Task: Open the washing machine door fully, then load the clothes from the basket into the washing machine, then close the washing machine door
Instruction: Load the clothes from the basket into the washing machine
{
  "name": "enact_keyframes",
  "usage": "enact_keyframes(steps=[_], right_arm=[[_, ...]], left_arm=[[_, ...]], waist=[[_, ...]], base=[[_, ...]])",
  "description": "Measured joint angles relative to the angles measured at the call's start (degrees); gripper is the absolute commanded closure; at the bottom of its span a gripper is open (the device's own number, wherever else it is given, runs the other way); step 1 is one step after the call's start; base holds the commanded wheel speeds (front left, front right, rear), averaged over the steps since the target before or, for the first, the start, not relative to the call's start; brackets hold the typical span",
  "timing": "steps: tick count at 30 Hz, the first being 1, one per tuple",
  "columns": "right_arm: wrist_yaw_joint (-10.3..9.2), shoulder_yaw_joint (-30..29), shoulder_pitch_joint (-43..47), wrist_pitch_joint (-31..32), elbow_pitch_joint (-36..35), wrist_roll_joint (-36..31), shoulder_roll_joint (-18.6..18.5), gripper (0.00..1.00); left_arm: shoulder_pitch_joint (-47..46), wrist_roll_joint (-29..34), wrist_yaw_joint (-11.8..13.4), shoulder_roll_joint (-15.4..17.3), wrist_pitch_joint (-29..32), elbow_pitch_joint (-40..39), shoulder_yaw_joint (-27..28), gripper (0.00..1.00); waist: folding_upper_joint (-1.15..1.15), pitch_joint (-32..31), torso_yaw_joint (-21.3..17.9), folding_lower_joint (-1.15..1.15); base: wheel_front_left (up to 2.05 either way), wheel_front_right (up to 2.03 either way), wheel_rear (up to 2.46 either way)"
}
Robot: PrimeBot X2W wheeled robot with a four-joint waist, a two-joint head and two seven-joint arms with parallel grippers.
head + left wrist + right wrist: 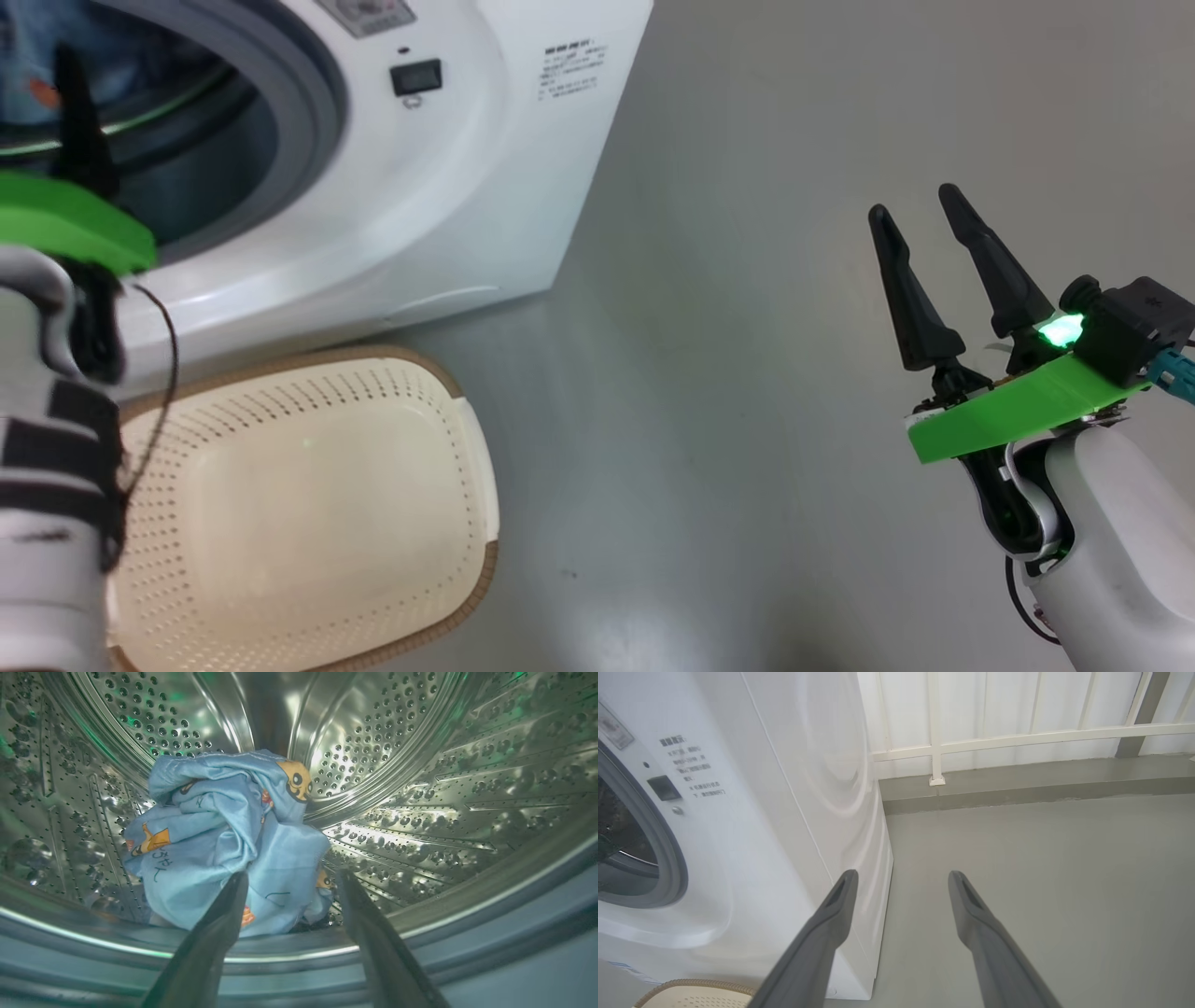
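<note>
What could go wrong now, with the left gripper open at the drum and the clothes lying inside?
1. The clothes sit bunched near the drum's front lip. They might slump onto the gasket and get pinched when the door is shut.
2. The left gripper is open with its fingertips close to the fabric, so pulling back could snag it and drag it out.

Just beyond your dark left gripper [292,876], the clothes [224,844] are light blue with orange-brown bears; the drum [420,812] around is silver, dotted with holes. The washing machine [448,205] is white, the basket [373,411] cream, brown-rimmed.
</note>
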Motion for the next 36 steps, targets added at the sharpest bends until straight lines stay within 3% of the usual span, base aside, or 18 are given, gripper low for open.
enact_keyframes(steps=[20,36], right_arm=[[0.00,1.4,3.7,0.0,2.5,0.8,-2.2,0.00],[0.00,0.2,9.1,0.0,2.6,0.8,-2.5,0.00]], left_arm=[[22.6,3.1,-0.4,-5.4,-0.3,-17.6,2.4,0.00],[41.9,4.8,0.4,-6.7,-0.3,-32.0,5.7,0.00]], waist=[[0.00,-12.5,5.4,0.00],[0.00,-22.2,8.9,0.00]], base=[[0.00,0.00,0.00],[0.00,0.00,0.00]])
